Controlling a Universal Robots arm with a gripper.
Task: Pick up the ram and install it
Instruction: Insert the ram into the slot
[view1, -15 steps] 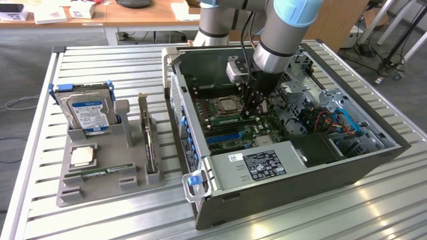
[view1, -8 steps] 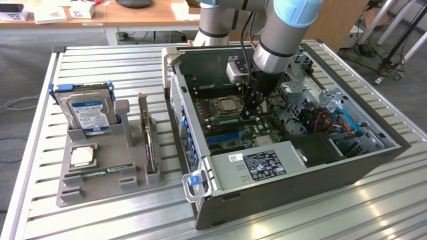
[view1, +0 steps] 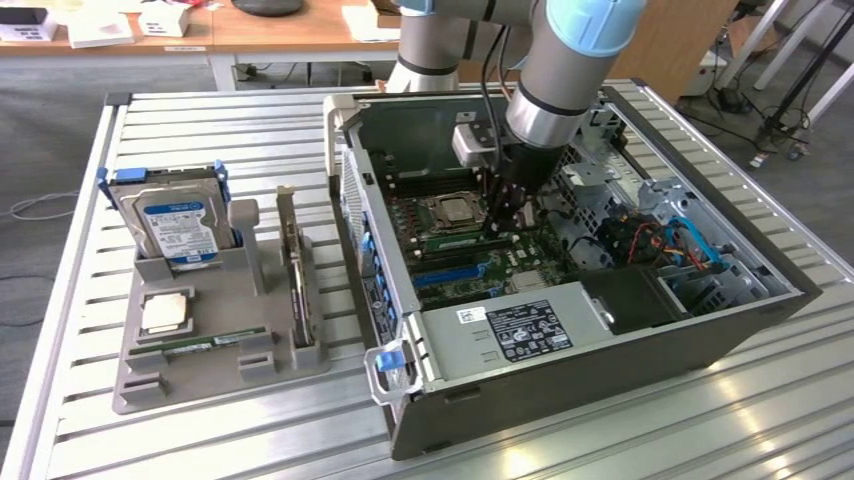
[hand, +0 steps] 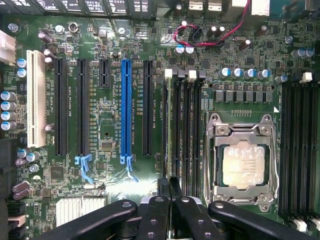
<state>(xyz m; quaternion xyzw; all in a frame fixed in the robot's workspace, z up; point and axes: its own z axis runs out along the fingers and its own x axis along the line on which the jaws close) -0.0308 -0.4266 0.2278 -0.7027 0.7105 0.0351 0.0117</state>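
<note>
My gripper reaches down into the open computer case, low over the motherboard. The ram is a thin green stick standing on edge in a memory slot beside the processor socket. The dark fingertips are shut on the stick's near end, one on each side of its top edge. In the exterior view the gripper is just to the right of the socket, with the ram running out from it along the slot.
A grey tray on the exterior view's left holds a hard drive, a square silver chip, an upright expansion card and another green stick standing on edge. Several empty memory slots flank the socket. Blue cables lie in the case.
</note>
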